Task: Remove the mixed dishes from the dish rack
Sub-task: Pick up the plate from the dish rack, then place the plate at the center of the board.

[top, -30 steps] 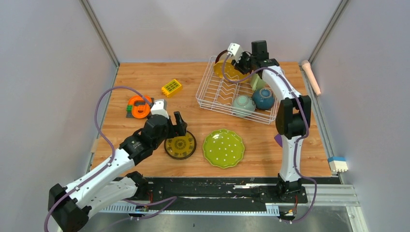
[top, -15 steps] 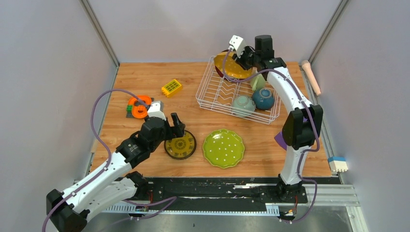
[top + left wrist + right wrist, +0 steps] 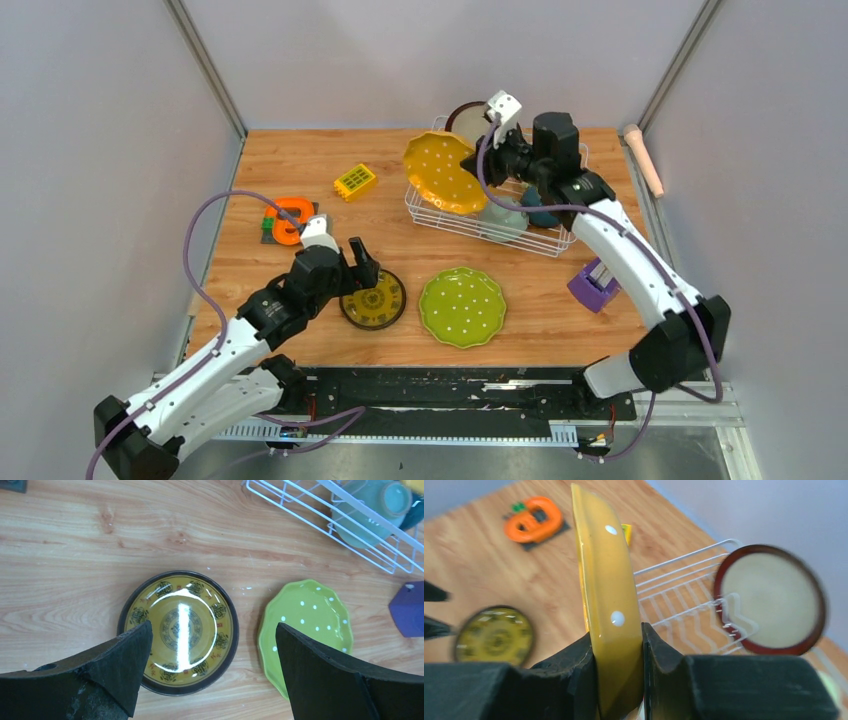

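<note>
My right gripper (image 3: 484,166) is shut on the edge of the orange white-dotted plate (image 3: 439,172) and holds it tilted above the left end of the white wire dish rack (image 3: 520,240). The right wrist view shows the plate (image 3: 606,595) edge-on between the jaws. The maroon-rimmed plate (image 3: 465,117) stands at the rack's back. The mint bowl (image 3: 503,215) and the teal bowl (image 3: 540,215) are partly hidden by the arm; the mug is hidden. My left gripper (image 3: 358,262) is open above the black yellow-patterned plate (image 3: 178,630), which lies flat on the table. The green dotted plate (image 3: 462,307) lies to its right.
A yellow toy block (image 3: 355,182) and an orange ring-shaped thing (image 3: 290,220) lie at the left of the table. A purple block (image 3: 595,285) sits right of the green plate. A pink object (image 3: 645,158) lies along the right wall.
My right gripper has lifted the orange plate out of the rack and swung it left and nearer. The left gripper has barely moved above the black plate.
</note>
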Available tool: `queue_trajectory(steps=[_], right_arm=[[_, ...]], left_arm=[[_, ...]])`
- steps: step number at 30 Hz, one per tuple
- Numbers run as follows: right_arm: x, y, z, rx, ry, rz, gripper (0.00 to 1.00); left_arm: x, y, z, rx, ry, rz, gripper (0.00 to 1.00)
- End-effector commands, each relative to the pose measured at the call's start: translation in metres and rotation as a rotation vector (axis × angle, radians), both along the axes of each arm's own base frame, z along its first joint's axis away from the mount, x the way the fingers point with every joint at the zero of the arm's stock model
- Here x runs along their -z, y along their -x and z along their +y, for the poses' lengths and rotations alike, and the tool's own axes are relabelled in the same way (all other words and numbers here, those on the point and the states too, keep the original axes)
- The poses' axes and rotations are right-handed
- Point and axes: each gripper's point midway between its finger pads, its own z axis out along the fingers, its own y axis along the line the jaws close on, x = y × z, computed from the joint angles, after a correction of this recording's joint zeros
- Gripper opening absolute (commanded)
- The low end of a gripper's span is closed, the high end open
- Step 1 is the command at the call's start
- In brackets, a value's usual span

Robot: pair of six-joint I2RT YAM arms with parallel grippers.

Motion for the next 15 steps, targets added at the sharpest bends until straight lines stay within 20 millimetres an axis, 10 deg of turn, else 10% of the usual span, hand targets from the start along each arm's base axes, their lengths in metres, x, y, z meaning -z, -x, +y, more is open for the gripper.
queue_trajectory(steps=[1, 15], right_arm=[[-0.088, 0.056, 0.011, -0.028, -0.470, 0.028, 0.00], [0.004, 0.174, -0.005, 0.238, -0.974, 0.706, 0.00]], left_arm=[[-0.007, 0.009, -0.005, 0.009, 0.093, -0.007, 1.00], [-0.042, 0.074, -0.023, 0.275, 0.400, -0.096, 1.00]])
